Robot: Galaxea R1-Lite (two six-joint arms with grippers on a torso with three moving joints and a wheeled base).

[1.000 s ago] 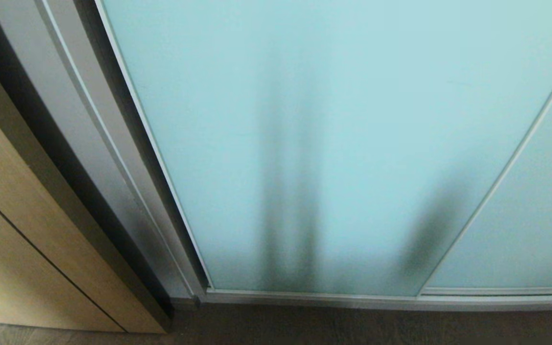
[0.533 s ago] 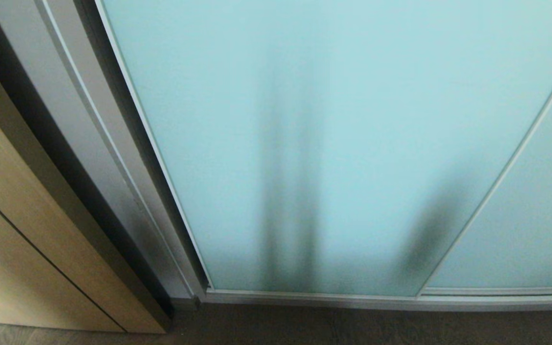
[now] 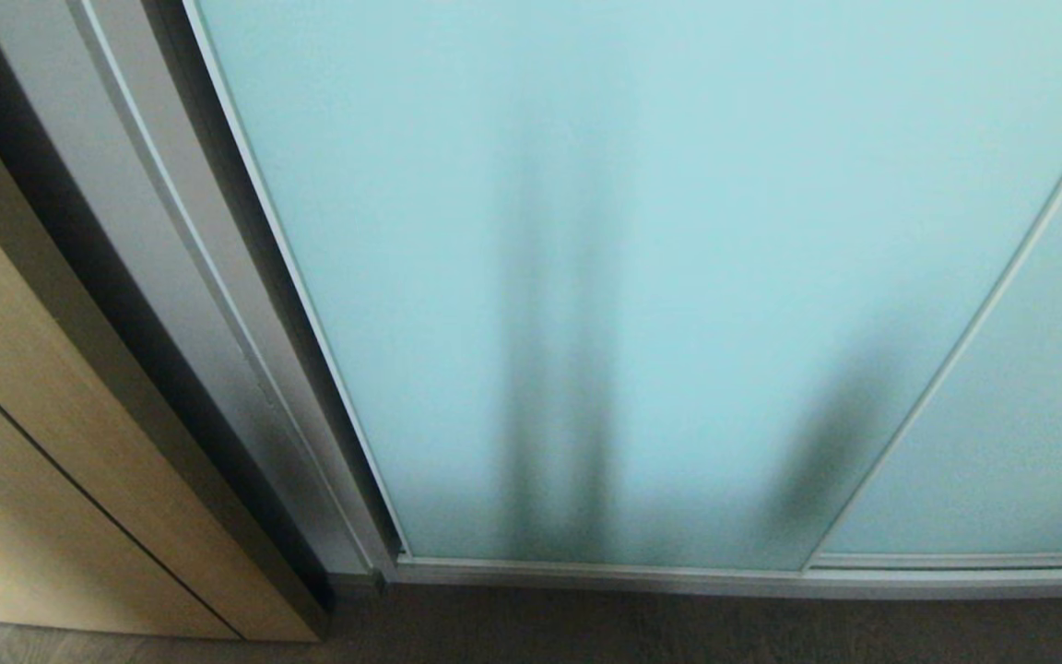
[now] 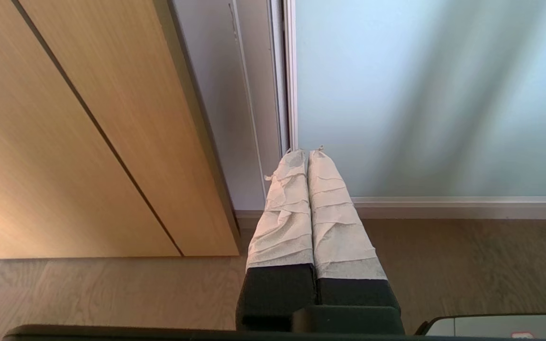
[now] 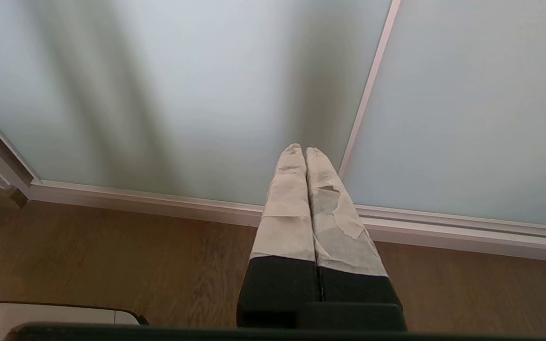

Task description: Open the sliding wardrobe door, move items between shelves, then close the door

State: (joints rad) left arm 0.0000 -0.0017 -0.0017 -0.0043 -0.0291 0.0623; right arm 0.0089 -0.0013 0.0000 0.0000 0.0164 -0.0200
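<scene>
The aqua door is filling most of the head view, sitting shut against the silver frame post at its left edge, with a second glass panel overlapping it on the right. Dark vertical shapes are showing blurred through the frosted glass; what they are cannot be told. A wood-grain door with a dark groove is standing further left, beyond the post. A silver bottom track is running along the floor. Neither arm is showing in the head view. The left gripper is hanging low over the floor, fingers pressed together and empty, near the door's left edge. The right gripper is likewise pointing at the glass near the seam between the two panels, fingers together, holding nothing.
</scene>
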